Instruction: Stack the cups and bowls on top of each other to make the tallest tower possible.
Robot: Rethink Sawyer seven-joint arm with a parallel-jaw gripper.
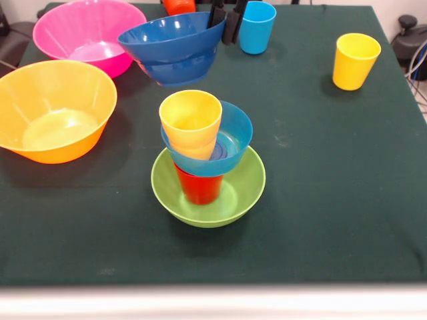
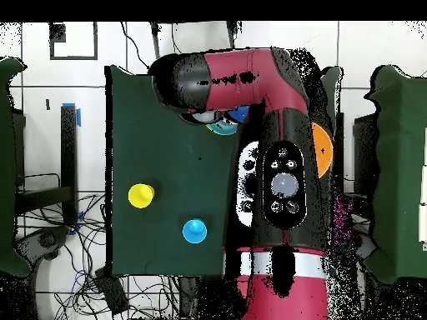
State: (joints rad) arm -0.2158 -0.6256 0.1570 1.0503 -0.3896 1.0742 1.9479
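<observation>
Bowls line the left edge in the front view: the yellow-orange bowl [image 1: 55, 110] and, behind it, the pink bowl [image 1: 90, 33]. Next, the dark blue bowl [image 1: 172, 47] hangs tilted above the cloth, its right rim pinched between the black fingers of the gripper [image 1: 225, 20]. Below it stands the tower [image 1: 207, 160]: green bowl [image 1: 237, 193], red cup [image 1: 199, 188], light blue bowl [image 1: 237, 137], yellow cup [image 1: 191, 120], leaning slightly. Behind the gripper an orange cup [image 1: 179, 6] peeks in; rightward stand the light blue cup [image 1: 257, 28] and another yellow cup [image 1: 355, 61]. The step in hand looks like carrying the dark blue bowl to the tower; next it needs centring level over the top yellow cup before release.
</observation>
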